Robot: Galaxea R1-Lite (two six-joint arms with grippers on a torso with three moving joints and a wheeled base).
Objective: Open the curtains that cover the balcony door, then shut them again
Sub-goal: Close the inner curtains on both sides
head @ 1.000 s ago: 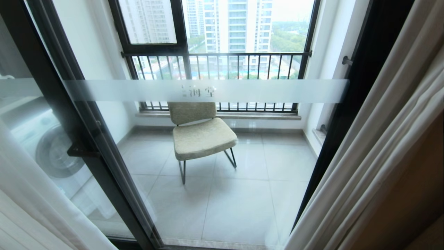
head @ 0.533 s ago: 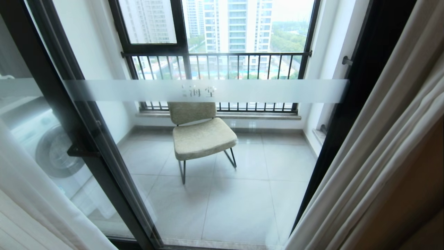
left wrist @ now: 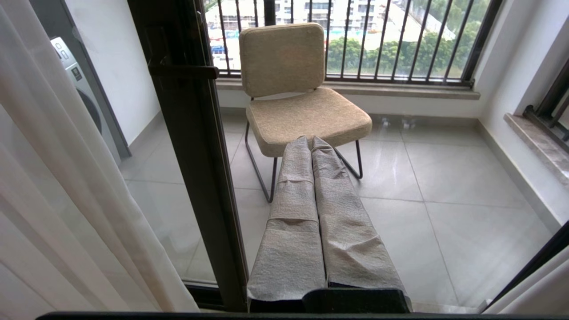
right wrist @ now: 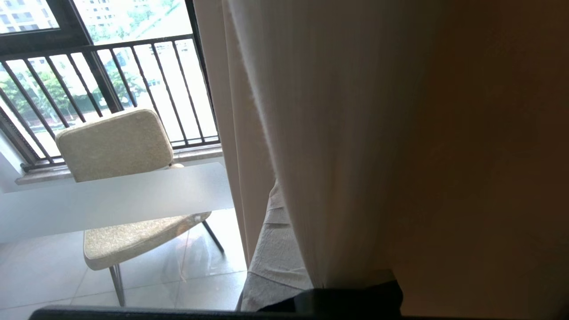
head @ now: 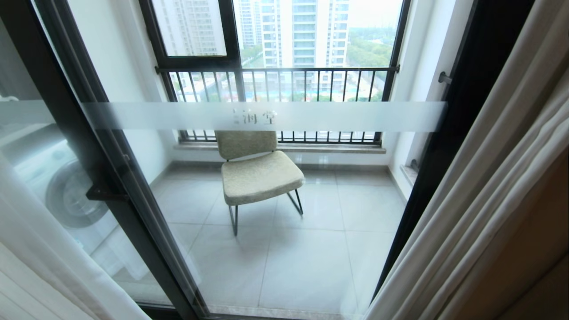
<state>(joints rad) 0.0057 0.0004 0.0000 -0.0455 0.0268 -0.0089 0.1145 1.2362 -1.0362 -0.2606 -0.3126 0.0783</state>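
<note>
Across the head view, the balcony door [head: 266, 200] fills the middle: clear glass in a black frame, with a frosted band [head: 266, 116] carrying characters running across it. Curtains are drawn to both sides: the beige-grey drape [head: 489, 200] hangs bunched at the right edge, the white sheer panel [head: 40, 249] at the lower left. Behind the glass: tiled balcony floor [head: 311, 266], black-barred railing window [head: 275, 84], washing machine [head: 66, 191] at left, and a beige chair [head: 255, 171] near centre. Black lever handle [head: 104, 193] sits on the left frame post.

Left gripper [left wrist: 311, 146], fabric-covered, fingers pressed together, holds nothing, pointing toward the chair.

Right gripper [right wrist: 278, 249]: one fabric-covered finger shows, the rest hidden behind the drape fold; jaws closed, with the fold at the fingers.
</note>
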